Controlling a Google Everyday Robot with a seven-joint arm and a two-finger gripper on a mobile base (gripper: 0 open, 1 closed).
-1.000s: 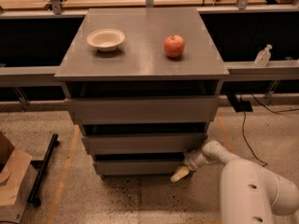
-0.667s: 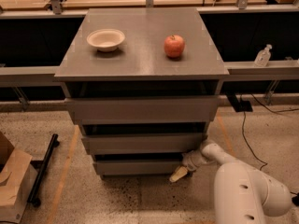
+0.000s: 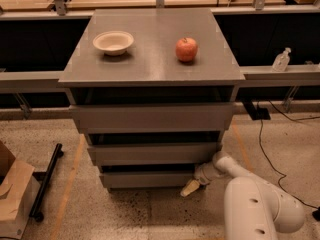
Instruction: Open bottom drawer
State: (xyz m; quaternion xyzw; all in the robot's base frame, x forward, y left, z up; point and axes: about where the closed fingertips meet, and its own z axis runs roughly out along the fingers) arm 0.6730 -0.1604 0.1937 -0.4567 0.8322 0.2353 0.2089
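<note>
The bottom drawer is the lowest and narrowest of three grey drawer fronts in the grey cabinet. Its flat front sits nearly flush, with a dark gap above it. My white arm comes in from the lower right. The gripper is at the drawer's right end, low against the front's lower corner, its cream-coloured tip pointing down to the left towards the floor.
A white bowl and a red apple sit on the cabinet top. A cardboard box and a black bar lie on the floor at left. A cable runs over the floor at right. A bottle stands on the right ledge.
My arm's white body has shifted slightly left and nearer the cabinet. The gripper stays at the bottom drawer's right corner. The drawer front has not visibly moved.
</note>
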